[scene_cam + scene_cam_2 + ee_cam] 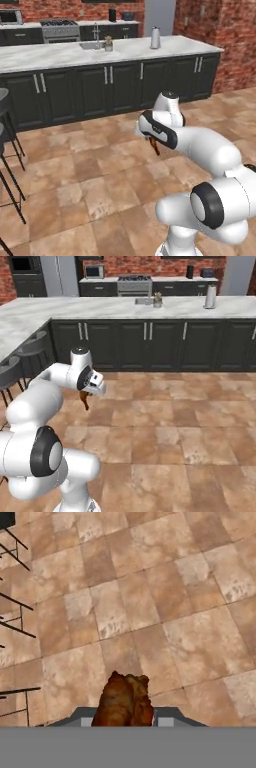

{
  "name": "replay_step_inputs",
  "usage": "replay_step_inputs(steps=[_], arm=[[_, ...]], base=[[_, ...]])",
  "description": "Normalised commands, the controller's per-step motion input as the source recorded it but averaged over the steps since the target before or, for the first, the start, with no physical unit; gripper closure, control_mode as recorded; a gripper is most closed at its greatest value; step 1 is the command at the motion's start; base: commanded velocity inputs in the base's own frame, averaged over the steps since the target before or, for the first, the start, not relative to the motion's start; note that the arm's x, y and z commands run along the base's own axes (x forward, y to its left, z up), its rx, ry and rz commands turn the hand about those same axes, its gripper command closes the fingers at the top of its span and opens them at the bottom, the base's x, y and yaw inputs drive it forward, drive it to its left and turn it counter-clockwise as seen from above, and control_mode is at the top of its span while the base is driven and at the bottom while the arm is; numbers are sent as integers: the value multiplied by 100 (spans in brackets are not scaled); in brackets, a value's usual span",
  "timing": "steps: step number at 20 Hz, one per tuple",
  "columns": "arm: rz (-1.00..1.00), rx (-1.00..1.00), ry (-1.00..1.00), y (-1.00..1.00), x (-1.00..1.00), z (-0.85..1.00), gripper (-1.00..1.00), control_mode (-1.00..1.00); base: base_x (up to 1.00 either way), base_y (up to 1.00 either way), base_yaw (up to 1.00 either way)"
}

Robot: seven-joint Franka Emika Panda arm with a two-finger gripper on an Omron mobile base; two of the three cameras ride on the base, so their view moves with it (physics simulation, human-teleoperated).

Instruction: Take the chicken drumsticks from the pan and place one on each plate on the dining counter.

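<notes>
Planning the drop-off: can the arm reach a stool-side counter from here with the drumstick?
Probably not yet. The gripper holds the drumstick over bare floor tiles; the stools and counter stand off to the arm's left, so the base likely needs to drive closer.

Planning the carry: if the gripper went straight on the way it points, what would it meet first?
The tiled floor, it seems. The gripper, jaws shut on a drumstick, points down at bare tiles; depth is unclear.
</notes>
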Motion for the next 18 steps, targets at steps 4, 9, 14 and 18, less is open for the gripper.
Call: replay_step_inputs(steps=[4,9,14,18], arm=[[0,0,0,0,0,0,100,100],[0,0,0,0,0,0,100,100],[0,0,0,0,0,0,100,100],[0,0,0,0,0,0,100,100]], base=[[100,-19,29],[97,-16,39],[78,-2,67],[78,0,72]])
